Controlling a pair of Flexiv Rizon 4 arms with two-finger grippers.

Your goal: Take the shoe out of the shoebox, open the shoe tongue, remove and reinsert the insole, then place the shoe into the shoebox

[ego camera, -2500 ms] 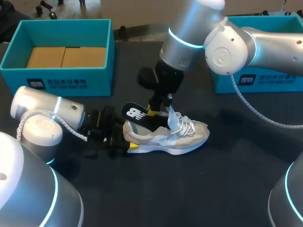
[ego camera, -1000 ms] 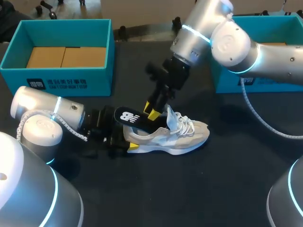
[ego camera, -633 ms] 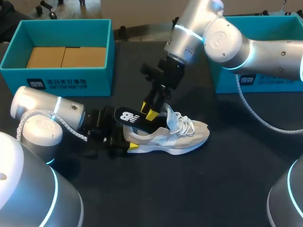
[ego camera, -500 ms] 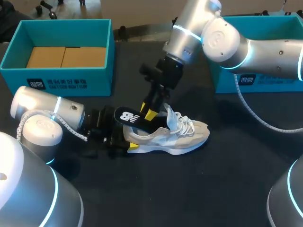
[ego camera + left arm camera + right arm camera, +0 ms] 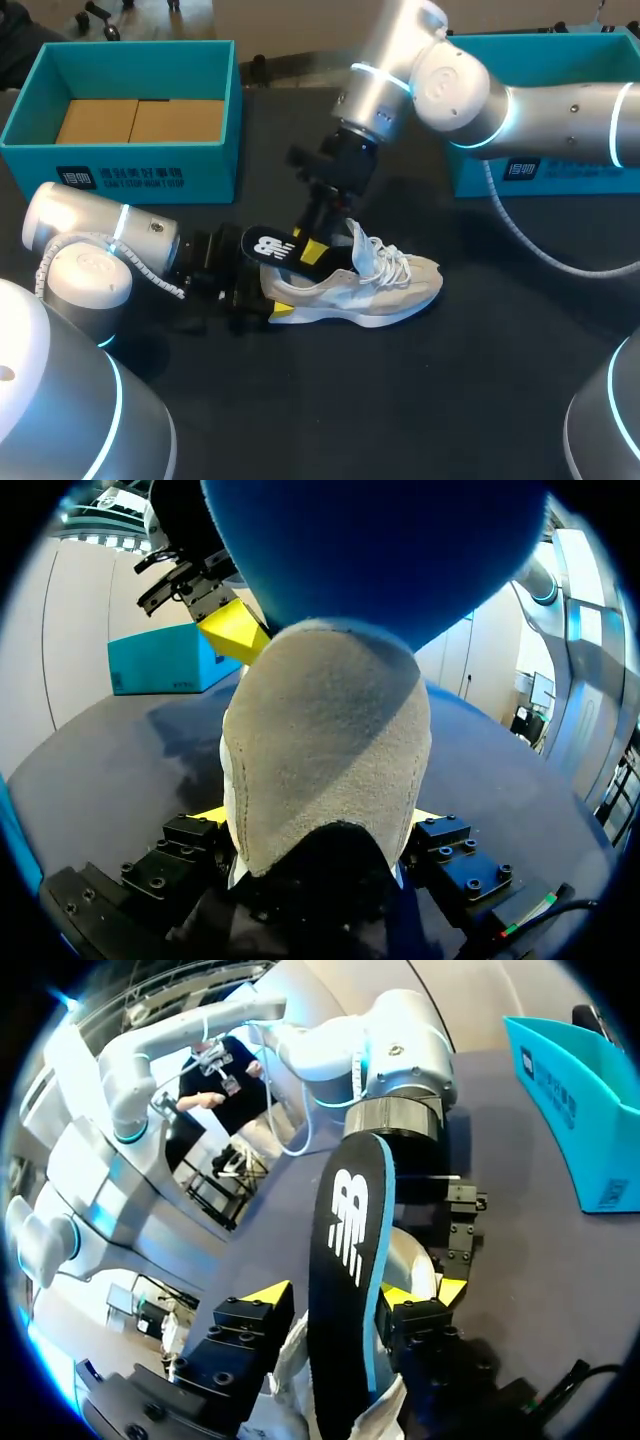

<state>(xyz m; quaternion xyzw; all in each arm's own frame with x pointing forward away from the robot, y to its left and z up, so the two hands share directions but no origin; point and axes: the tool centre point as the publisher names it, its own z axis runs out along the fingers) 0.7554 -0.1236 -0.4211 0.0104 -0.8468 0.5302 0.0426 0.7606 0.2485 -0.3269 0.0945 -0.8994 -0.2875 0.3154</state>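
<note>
A beige and white sneaker [image 5: 372,288] lies on its sole on the dark table, toe to the right. My left gripper [image 5: 262,298] is shut on its heel [image 5: 325,770], one yellow tip on each side. A black insole [image 5: 276,246] with a white logo slants out of the shoe opening, over the heel. My right gripper [image 5: 308,243] comes down from above and is partly open around the insole [image 5: 352,1250], with its fingers at the two long edges. The tongue and laces [image 5: 368,258] stand up just right of it. My right gripper's yellow tip [image 5: 232,630] shows above the heel.
A teal box [image 5: 150,170] with brown cardboard inside stands at the back left. A second teal box [image 5: 560,175] stands at the back right, partly behind my right arm. The table in front of the shoe is bare.
The insole has dropped from a steeper tilt to a flatter slant over the heel. My right arm has swung a little to the left. The shoe and my left arm have stayed put.
</note>
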